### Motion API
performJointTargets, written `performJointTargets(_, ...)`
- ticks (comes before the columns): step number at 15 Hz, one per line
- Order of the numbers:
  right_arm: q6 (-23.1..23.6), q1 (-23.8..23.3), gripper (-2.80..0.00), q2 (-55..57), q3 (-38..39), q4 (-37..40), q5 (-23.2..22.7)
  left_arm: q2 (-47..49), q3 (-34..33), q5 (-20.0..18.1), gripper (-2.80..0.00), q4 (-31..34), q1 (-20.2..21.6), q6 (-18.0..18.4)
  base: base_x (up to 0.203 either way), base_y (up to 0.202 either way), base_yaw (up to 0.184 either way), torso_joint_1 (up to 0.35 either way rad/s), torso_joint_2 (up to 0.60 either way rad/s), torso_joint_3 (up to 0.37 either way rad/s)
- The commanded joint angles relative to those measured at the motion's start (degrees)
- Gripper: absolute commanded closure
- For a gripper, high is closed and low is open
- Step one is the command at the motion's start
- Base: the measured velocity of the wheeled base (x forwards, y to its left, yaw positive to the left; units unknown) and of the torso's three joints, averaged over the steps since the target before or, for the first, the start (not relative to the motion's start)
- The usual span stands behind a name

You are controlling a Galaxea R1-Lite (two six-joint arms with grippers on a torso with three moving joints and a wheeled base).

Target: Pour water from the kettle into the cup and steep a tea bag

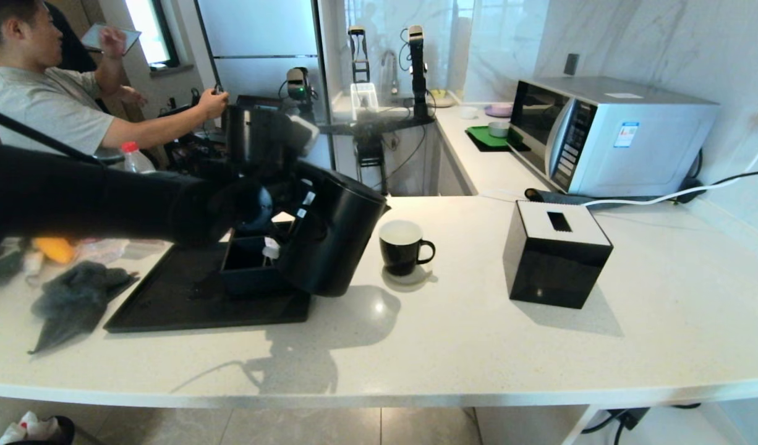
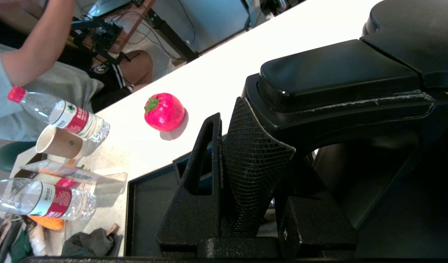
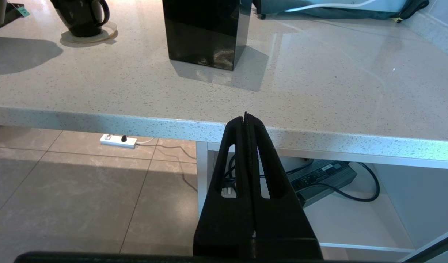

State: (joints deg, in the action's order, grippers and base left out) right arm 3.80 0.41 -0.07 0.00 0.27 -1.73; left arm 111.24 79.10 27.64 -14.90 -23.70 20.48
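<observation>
Left gripper (image 2: 246, 160): one, jaws closed narrowly on the loop handle of the kettle (image 1: 336, 238), one mesh-textured finger (image 2: 253, 175) pressed under the handle bar. Kettle: one, matte black, held tilted with its spout toward 3 o'clock, its base over the right edge of the tray (image 1: 169, 303).

Right gripper (image 3: 246, 153): one, jaws pressed fully together, holding nothing, parked above and just off the near edge of the counter (image 1: 447, 346).

Cup (image 1: 404, 247): one, glossy black with white inside, upright on a pale round coaster (image 1: 410, 278), at 3 o'clock from the kettle and just beside it, handle pointing to 3 o'clock.

Tea bag: only a small teal tag (image 3: 23, 11) shows in the right wrist view, at 9 o'clock from the cup; the pouch itself cannot be made out.

Tissue box (image 1: 555, 253): one, black cube with white top, at 3 o'clock from the cup, apart from it.

Bottles: two clear, red-capped (image 2: 59, 115) (image 2: 41, 199). Paper cup (image 2: 59, 144): one. Strawberry (image 2: 163, 111): one, red. Cloth (image 1: 73, 300): one, dark, at 9 o'clock from the tray. Microwave (image 1: 601, 133): one, at 1 o'clock.

Surface: pale speckled stone; marble-look walls; tiled floor. A seated person (image 1: 51, 93) at 10 o'clock.

Open counter lies at 6 o'clock from the cup and box, up to the near edge.
</observation>
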Motion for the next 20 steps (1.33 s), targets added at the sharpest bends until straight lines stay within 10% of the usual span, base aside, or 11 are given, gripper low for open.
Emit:
performJointTargets(1,0.00,0.02,0.00,0.07,0.00,0.00,-0.03,0.70,1.65,0.25,0.00,1.74,0.06,0.21,0.000,0.000,0.000,0.000,0.00,0.000)
performJointTargets(20,0.07,0.02,0.00,0.07,0.00,0.00,-0.03,6.36,12.65,2.68,0.00,12.33,-0.38,2.57,0.000,0.000,0.000,0.000,0.00,0.000)
